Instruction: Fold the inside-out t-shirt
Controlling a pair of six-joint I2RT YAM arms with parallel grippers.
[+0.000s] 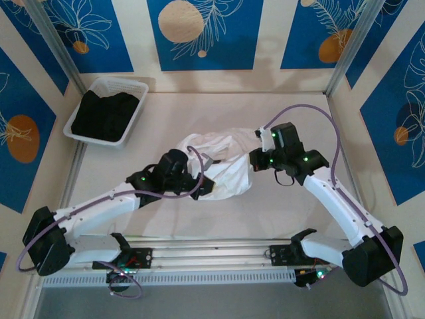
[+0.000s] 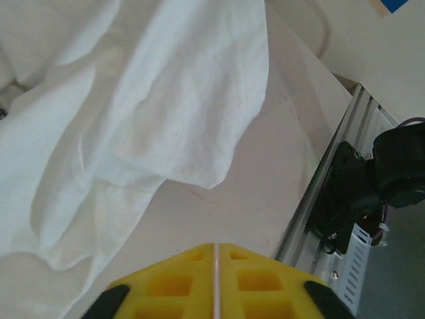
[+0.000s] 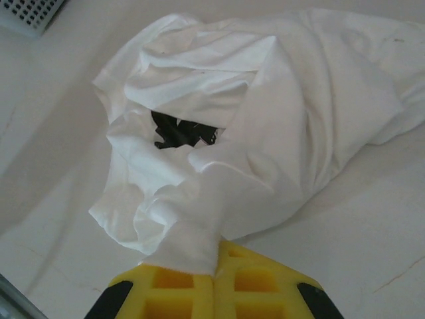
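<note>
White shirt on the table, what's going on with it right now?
Two robot arms are working on the crumpled white t-shirt in the middle of the table. The right gripper is shut on a bunch of its fabric, drawn into a taut tail. The left gripper is shut on nothing, over bare tabletop beside the shirt's edge. No neat fold shows yet. A black garment sits in a white basket at the far left.

Your table (image 1: 199, 113) is pale and smooth. On it you have the crumpled white t-shirt (image 1: 226, 156) near the middle and a white basket (image 1: 93, 138) at the far-left corner.
</note>
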